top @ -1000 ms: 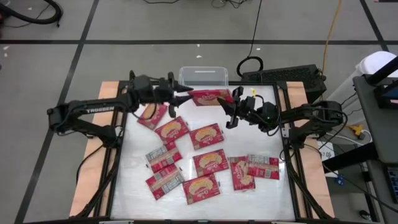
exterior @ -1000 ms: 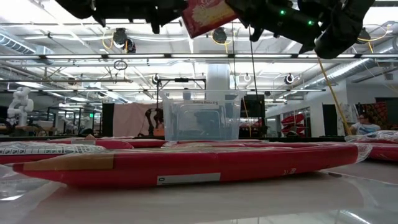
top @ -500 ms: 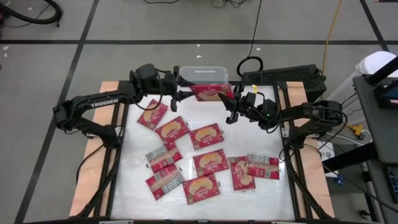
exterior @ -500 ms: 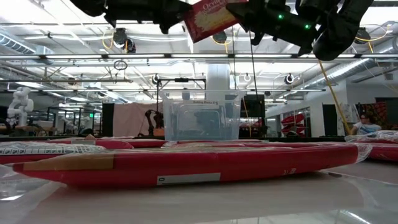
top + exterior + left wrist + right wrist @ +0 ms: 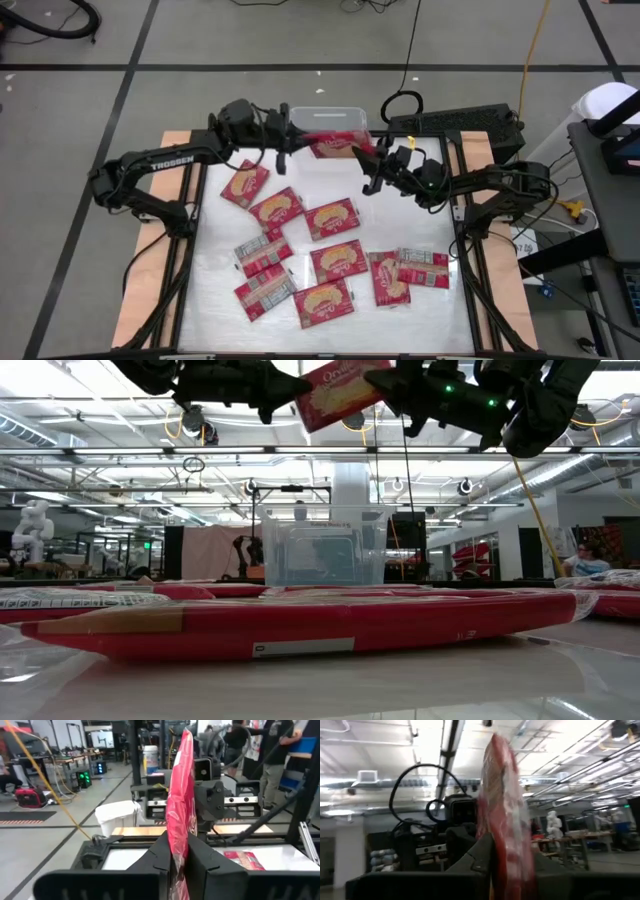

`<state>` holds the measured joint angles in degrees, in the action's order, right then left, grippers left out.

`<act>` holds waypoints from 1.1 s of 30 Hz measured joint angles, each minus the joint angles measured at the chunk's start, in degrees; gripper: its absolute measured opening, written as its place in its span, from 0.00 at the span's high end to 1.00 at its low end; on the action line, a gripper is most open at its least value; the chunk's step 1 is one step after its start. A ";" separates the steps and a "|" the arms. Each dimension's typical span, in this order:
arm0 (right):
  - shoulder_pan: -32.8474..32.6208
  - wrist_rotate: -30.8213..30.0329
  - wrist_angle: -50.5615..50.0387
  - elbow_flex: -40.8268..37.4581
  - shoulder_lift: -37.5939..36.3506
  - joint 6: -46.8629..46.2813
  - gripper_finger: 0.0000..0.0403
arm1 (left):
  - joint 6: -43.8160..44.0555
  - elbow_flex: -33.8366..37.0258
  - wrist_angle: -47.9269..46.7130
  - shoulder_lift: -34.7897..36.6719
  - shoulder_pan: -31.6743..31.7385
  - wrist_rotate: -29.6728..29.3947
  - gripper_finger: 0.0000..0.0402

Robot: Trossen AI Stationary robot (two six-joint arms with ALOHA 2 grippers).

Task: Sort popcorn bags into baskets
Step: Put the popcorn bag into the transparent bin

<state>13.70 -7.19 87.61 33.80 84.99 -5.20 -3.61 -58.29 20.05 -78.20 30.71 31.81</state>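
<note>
In the low view, the upper edge cuts off the flat red popcorn packet [image 5: 335, 388] held aloft and both dark arms. In the high view, this packet hides part of the clear plastic rectangular bin [image 5: 310, 116]. In the right wrist view, the packet is blurred; its print cannot be read.

"TROSSEN" on left arm [image 5: 172, 160], bag lettering unreadable

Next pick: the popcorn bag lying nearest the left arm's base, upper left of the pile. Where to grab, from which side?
Come straight down on that popcorn bag and pinch one short end. It lies flat, picture side up and slightly tilted, so there is no raised edge elsewhere. Its far-left end faces bare table; the other points toward the table's back edge.
</note>
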 joint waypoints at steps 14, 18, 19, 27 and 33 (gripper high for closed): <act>-3.88 -6.24 -23.13 0.00 -0.13 -1.90 0.58 | -0.15 -2.31 -8.59 0.55 11.19 5.55 0.96; -7.92 -8.51 -28.48 -0.02 -0.16 -1.29 0.59 | -0.89 -2.31 -10.99 0.47 11.66 5.03 0.96; -8.94 -9.35 -30.01 -0.02 -0.16 -1.55 0.59 | -1.01 -2.31 -10.98 0.51 11.70 3.73 0.96; -17.78 -12.55 -39.35 -0.04 -0.13 -6.62 0.61 | -0.77 -7.51 -12.51 0.19 12.72 -0.40 0.96; -23.97 -19.71 -43.79 -0.04 -0.13 -4.43 0.61 | -5.21 -16.22 -22.50 -5.83 12.38 -0.40 0.96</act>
<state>-10.26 -26.91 43.82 33.76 84.86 -9.63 -8.82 -74.51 -2.45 -84.03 43.09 31.40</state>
